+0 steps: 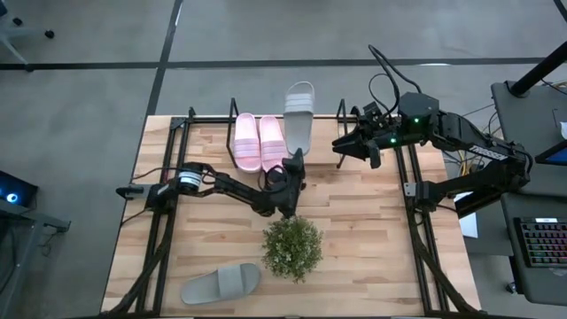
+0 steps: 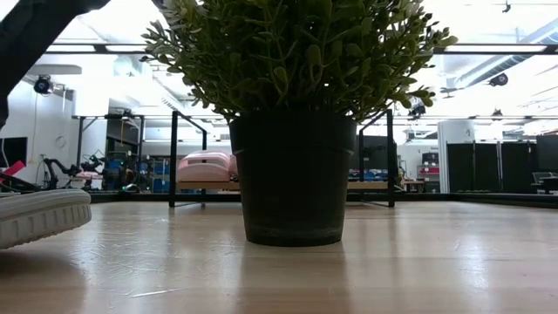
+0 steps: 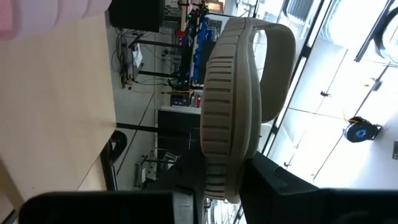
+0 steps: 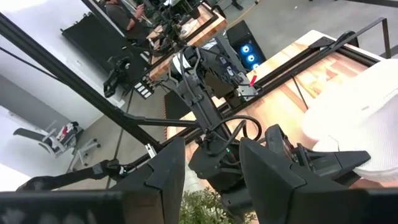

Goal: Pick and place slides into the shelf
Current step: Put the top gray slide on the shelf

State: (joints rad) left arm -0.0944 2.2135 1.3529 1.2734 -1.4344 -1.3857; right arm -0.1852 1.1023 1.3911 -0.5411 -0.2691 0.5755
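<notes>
Grey slide (image 1: 299,120) in left gripper (image 1: 293,165); sole ridges only in left wrist view.

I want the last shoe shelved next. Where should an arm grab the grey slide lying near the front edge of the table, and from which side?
Probably from straight above, pinching across the sole's width at the strapless heel end. The loose grey slide lies flat, sole down, nearly parallel to the table edge, with the plant beside it, so a top approach looks clearest. The left gripper is busy holding the other grey slide.
</notes>
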